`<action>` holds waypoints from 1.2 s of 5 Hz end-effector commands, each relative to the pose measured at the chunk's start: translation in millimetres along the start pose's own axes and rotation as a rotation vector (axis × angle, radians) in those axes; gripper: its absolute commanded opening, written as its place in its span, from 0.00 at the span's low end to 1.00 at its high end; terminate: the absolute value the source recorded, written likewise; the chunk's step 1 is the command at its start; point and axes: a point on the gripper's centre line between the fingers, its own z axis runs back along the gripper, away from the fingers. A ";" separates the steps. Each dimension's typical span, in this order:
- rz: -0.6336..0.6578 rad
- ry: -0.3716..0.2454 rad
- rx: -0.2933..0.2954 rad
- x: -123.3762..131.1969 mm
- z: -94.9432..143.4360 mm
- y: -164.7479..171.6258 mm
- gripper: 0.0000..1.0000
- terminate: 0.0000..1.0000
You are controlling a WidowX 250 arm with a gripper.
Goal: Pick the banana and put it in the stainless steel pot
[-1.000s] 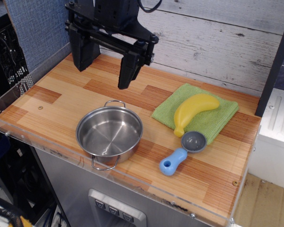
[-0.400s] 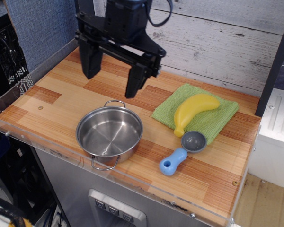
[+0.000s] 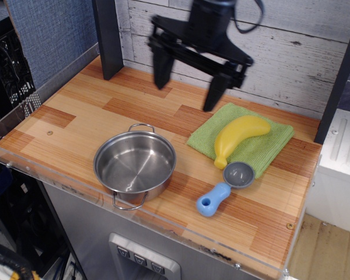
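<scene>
The yellow banana [image 3: 238, 136] lies on a green cloth [image 3: 262, 146] at the right of the wooden counter. The stainless steel pot [image 3: 135, 164] stands empty near the front edge, left of the banana, with its wire handles at front and back. My gripper [image 3: 186, 91] hangs in the air above the back of the counter, blurred by motion. Its two black fingers are spread wide apart and hold nothing. It is up and to the left of the banana, behind the pot.
A small grey scoop with a blue handle [image 3: 225, 188] lies just in front of the banana. A dark post [image 3: 108, 38] stands at the back left. A wooden plank wall runs behind the counter. A clear strip edges the counter's front.
My gripper has swept to the right along the back of the counter, from above the pot's left side toward the banana. The banana, pot and scoop have not moved.
</scene>
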 end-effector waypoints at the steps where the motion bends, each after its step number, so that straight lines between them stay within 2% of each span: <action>1: -0.035 0.009 -0.049 22.9 -30.3 -32.3 1.00 0.00; 2: -0.099 -0.018 -0.157 18.0 -42.7 -41.8 1.00 0.00; 3: -0.177 -0.097 -0.195 16.7 -47.4 -44.0 1.00 0.00; 4: -0.203 -0.123 -0.207 16.4 -52.3 -37.5 1.00 0.00; 6: -0.184 -0.128 -0.212 26.2 -59.3 -33.1 1.00 0.00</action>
